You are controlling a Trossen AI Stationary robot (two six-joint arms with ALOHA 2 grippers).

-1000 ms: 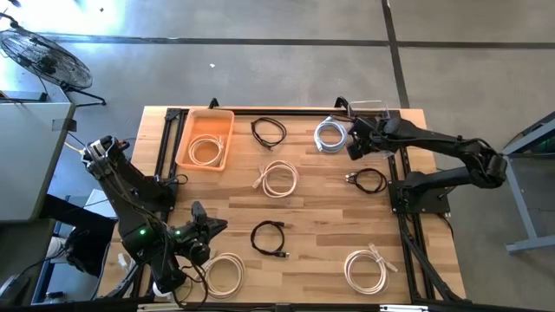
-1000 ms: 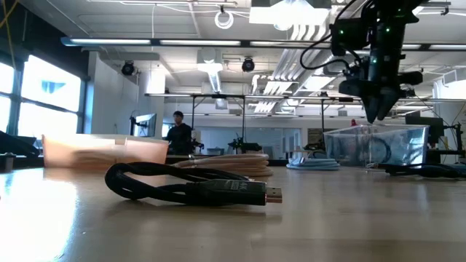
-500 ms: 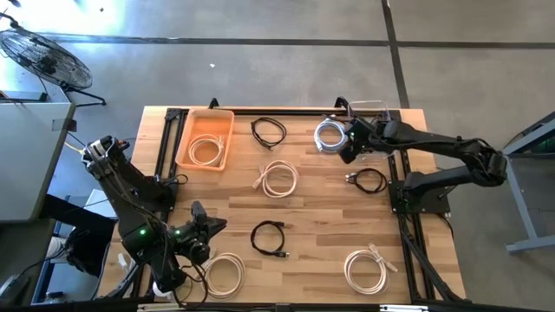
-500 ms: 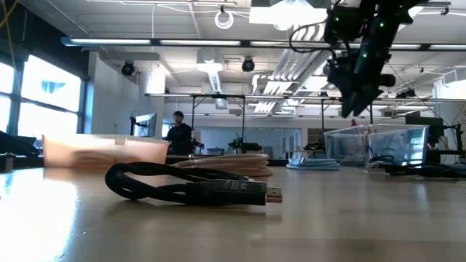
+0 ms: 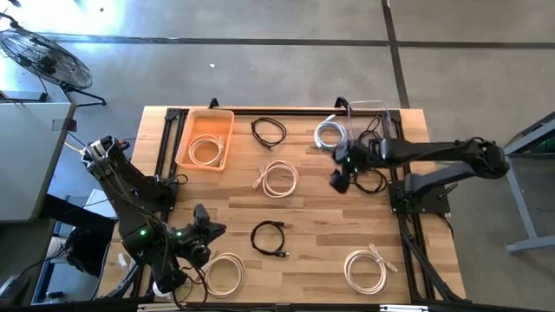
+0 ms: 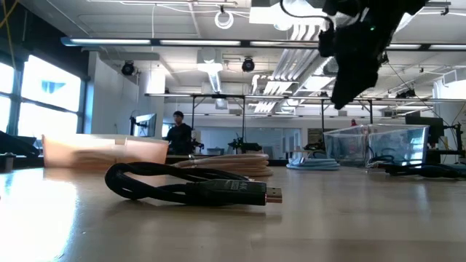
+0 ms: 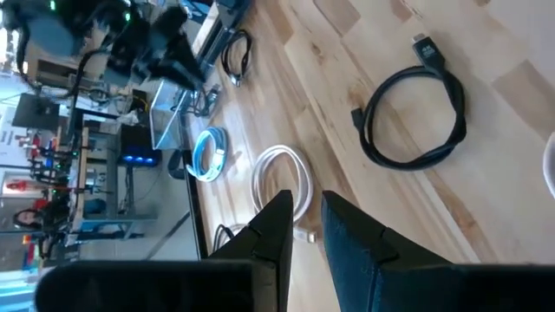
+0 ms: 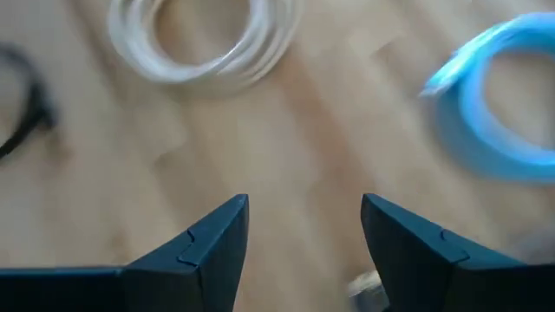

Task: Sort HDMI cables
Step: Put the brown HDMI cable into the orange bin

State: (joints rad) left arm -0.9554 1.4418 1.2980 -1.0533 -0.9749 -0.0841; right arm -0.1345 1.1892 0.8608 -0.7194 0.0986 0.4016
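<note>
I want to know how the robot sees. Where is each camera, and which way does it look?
High view: above, looking straight down on the table, both arms and the cables.
Low view: at table height, looking across a black cable; the right arm hangs above.
Left wrist view: on the left arm, looking past the left gripper, jaws close together.
Right wrist view: on the right arm, looking down between the right gripper, jaws open.
Shared: the high and left wrist views both show the pale blue-white cable.

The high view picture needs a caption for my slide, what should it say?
Coiled HDMI cables lie spread on a wooden table; the right pincer hangs open over the middle, the left pincer waits near a corner.
</note>
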